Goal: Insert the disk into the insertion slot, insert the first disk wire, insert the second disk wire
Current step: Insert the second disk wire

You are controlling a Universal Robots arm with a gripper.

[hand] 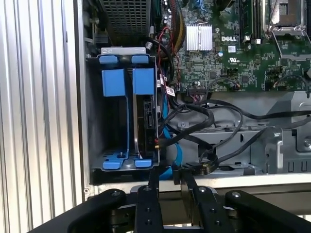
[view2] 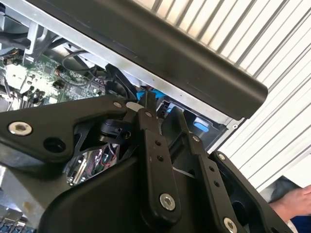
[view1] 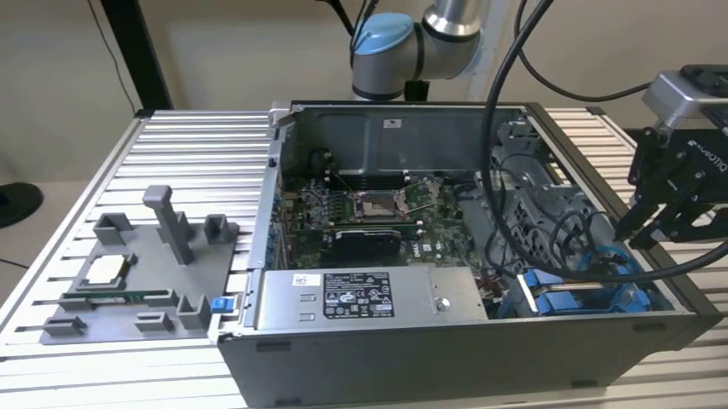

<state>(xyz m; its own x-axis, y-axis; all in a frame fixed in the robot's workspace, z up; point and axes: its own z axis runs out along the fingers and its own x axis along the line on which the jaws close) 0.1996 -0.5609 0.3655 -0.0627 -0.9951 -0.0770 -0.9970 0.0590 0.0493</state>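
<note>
While the grey steel computer case [view1: 455,358] lies open on the ribbed aluminium table [view1: 170,153], the disk [hand: 145,121] sits in the insertion slot [hand: 112,80].
Slot: narrow sheet-metal bay with glossy blue plastic rails, at the exterior view's lower right. Disk: flat dark slab, edge-on against one rail. Gripper [hand: 170,177]: matte black linked fingers [hand: 148,204], narrowly parted, at the case rim beside a smooth blue cable [hand: 171,141].
</note>
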